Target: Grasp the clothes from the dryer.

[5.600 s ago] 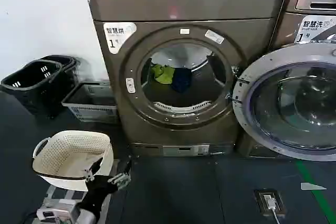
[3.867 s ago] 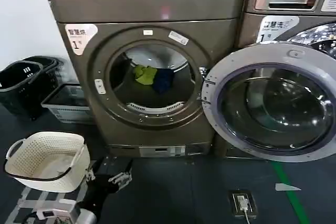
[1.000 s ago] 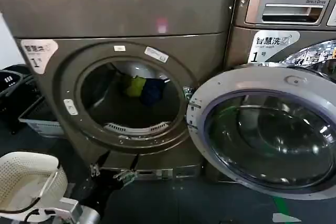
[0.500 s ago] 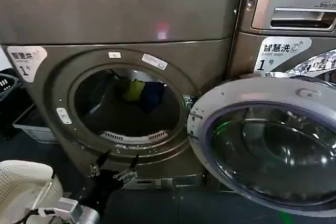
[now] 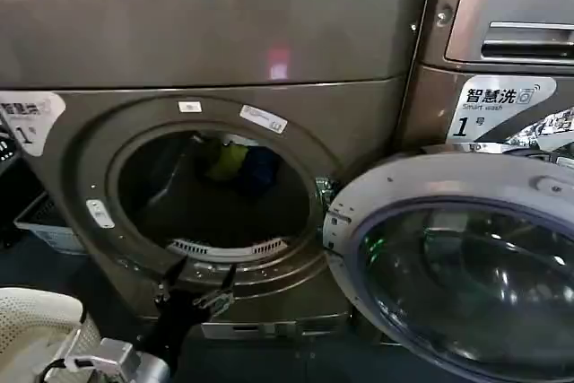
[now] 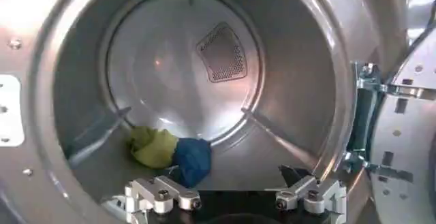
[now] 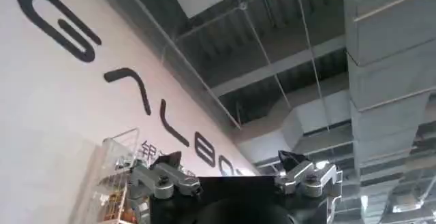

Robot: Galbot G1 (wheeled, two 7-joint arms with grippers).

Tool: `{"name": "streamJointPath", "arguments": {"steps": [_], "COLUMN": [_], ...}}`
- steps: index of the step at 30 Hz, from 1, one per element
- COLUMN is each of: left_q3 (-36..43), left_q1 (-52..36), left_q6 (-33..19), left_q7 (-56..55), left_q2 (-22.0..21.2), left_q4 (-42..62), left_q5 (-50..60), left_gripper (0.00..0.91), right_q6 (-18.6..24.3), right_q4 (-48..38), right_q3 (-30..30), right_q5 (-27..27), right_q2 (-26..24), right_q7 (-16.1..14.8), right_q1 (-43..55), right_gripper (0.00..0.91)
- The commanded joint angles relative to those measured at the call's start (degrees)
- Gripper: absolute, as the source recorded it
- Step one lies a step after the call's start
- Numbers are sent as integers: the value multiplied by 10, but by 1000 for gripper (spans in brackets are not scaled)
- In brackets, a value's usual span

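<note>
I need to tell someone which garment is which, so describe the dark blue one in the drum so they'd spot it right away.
Start at the big bronze-grey dryer with its round door swung open, and look through the port to the drum floor near the back wall. Two small garments lie bunched together there, touching; the dark blue garment is the darker one beside the yellow-green garment.

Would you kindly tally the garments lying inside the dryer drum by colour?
Yellow-green garment: 1
Dark blue garment: 1
Total: 2, lying side by side and touching, at the back of the dryer drum.
</note>
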Motion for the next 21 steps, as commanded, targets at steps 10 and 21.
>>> {"name": "streamJointPath", "arguments": {"steps": [10, 21], "left_q3": [1, 4], "left_q1": [0, 1], "left_q6": [0, 0], "left_q7": [0, 0], "left_q2": [2, 4], "left_q4": [0, -2], "left_q5": [1, 2], "left_gripper": [907, 907], "right_q6": [-1, -2], "right_q4": [0, 2], "right_q3": [0, -3], "right_q5": [-1, -2], "right_q2": [0, 0], "right_q7": [0, 0], "right_q1": [0, 1], "right_gripper": [907, 907]}}
